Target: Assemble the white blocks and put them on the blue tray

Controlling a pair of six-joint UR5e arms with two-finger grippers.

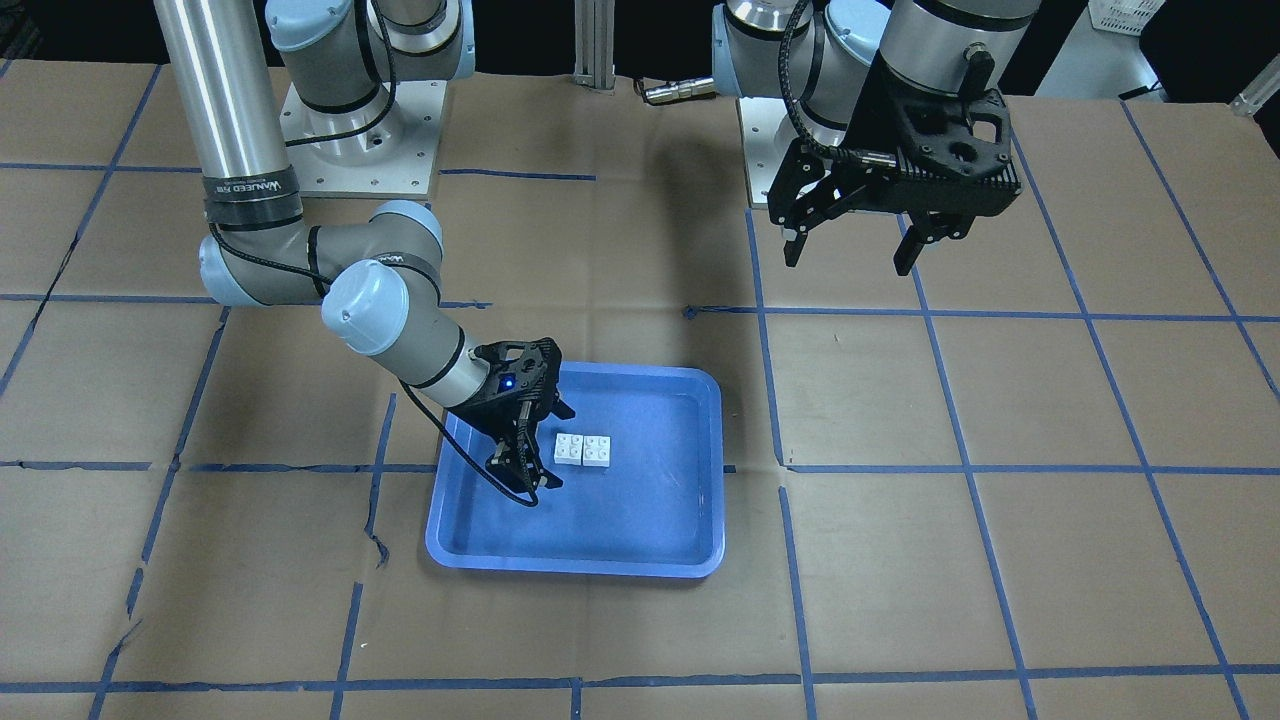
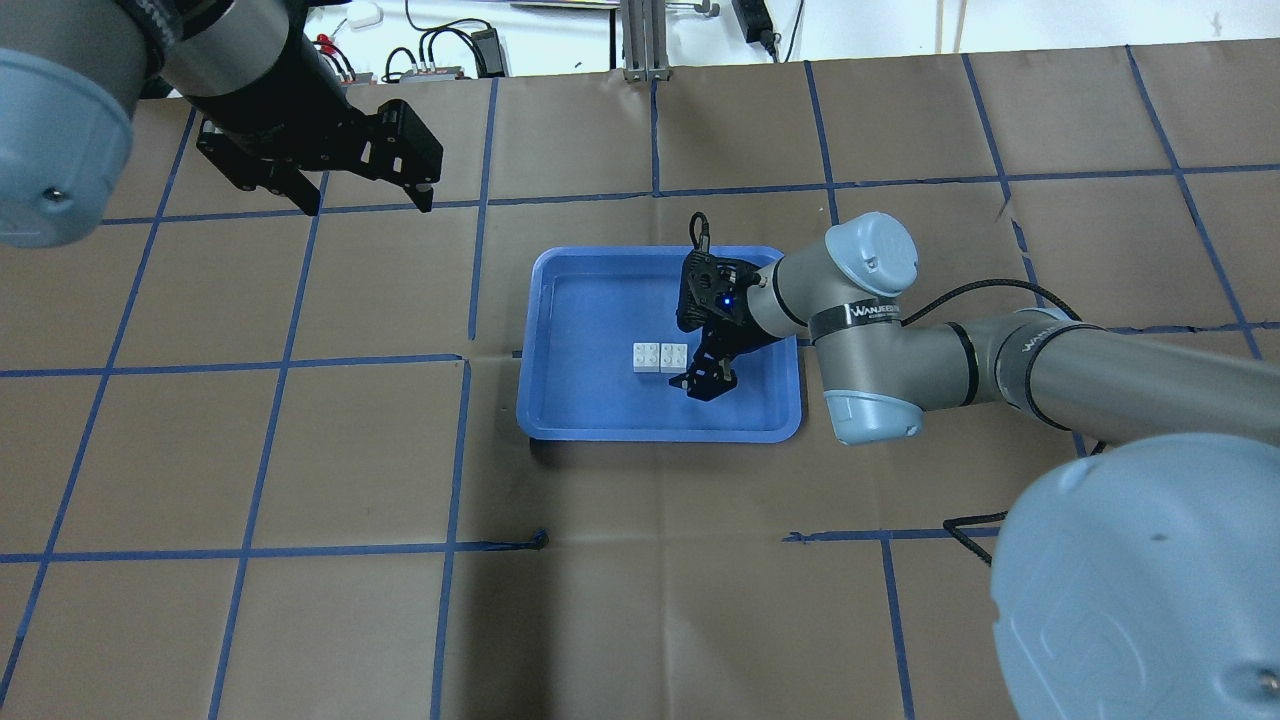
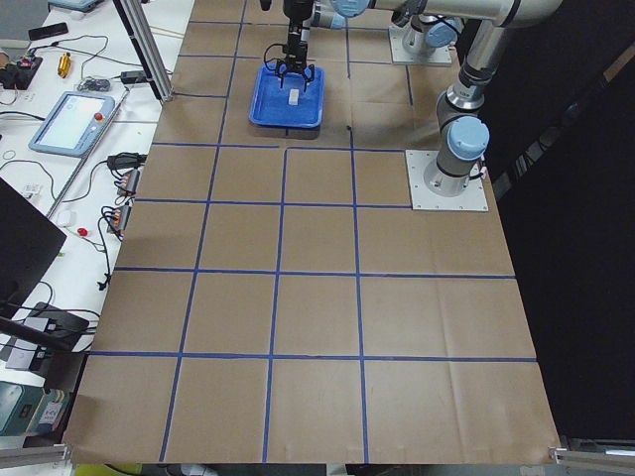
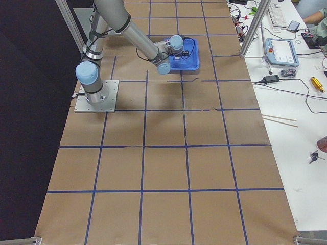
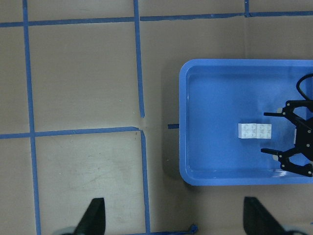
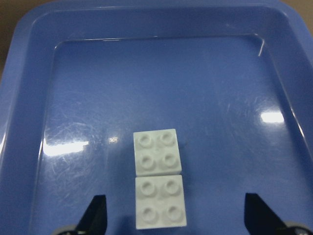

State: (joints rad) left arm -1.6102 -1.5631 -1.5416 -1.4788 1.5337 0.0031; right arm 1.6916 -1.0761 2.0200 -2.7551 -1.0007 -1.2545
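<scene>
Ringing the blue tray (image 1: pixel 575 568) is a raised rim with rounded corners, and inside it the floor is flat and wide. Blue floor shows on every side of the white blocks (image 1: pixel 582 449), most of all towards the operators' long edge. Around the tray the table (image 1: pixel 1000 560) spreads wide, covered in brown paper marked into squares with blue tape.

The right gripper (image 1: pixel 545 448) reaches in low over the tray's short rim on the robot's right side, its wrist and cable above that rim. Its jaws stand wide apart. In the right wrist view the two dark fingers (image 6: pixel 95 218) flank the nearer block, with a broad gap of tray floor on either side and no contact. The farther block lies just beyond the fingertips, on the same line.

The left gripper (image 1: pixel 850 260) hangs high above the table near its own base, well apart from the tray, its fingers spread and holding nothing.

Both blocks are small white square plastic bricks, each with four round studs facing up. They lie flat, side by side, with one edge of each touching the other, near the middle of the tray. The tray is glossy blue plastic, faintly scuffed, and throws back bright spots of light.
</scene>
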